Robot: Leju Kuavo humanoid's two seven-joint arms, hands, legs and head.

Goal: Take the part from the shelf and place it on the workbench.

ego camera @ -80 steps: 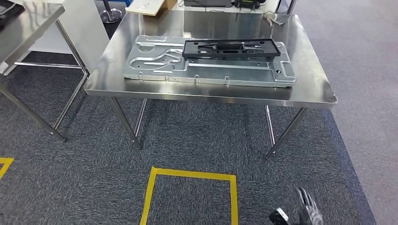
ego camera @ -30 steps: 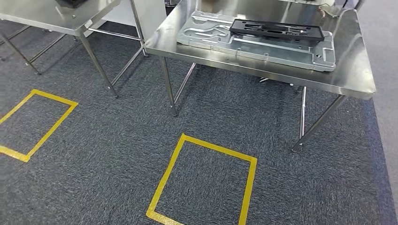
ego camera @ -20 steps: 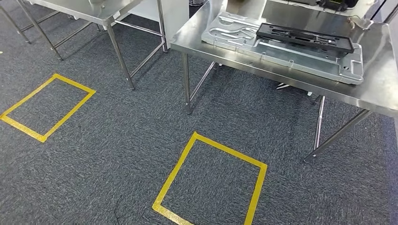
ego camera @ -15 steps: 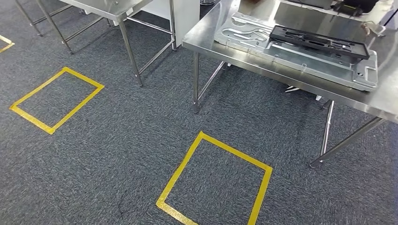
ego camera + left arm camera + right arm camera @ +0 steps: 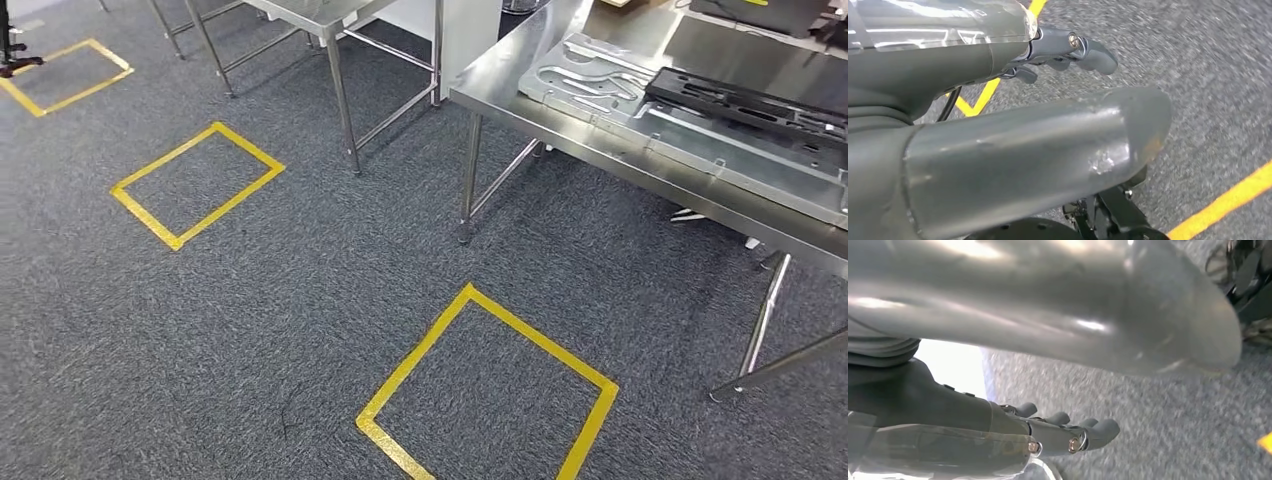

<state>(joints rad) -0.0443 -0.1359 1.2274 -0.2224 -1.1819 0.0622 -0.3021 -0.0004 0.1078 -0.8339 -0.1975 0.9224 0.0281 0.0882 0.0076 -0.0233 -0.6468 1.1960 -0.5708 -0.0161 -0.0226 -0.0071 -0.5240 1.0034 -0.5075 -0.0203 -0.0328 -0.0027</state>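
Both hands, left hand [image 5: 1013, 150] and right hand [image 5: 1058, 330], hang empty, fingers apart, above carpet [image 5: 300, 300]; walking could clip the workbench [image 5: 600, 130] leg.

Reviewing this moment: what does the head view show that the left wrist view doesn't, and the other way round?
Head view alone: the steel workbench carrying a silver stamped plate with a black frame part lying on it, plus a second steel table. Left wrist view alone: the left hand hanging over the floor, empty, fingers apart. Shared: grey carpet marked with yellow tape.
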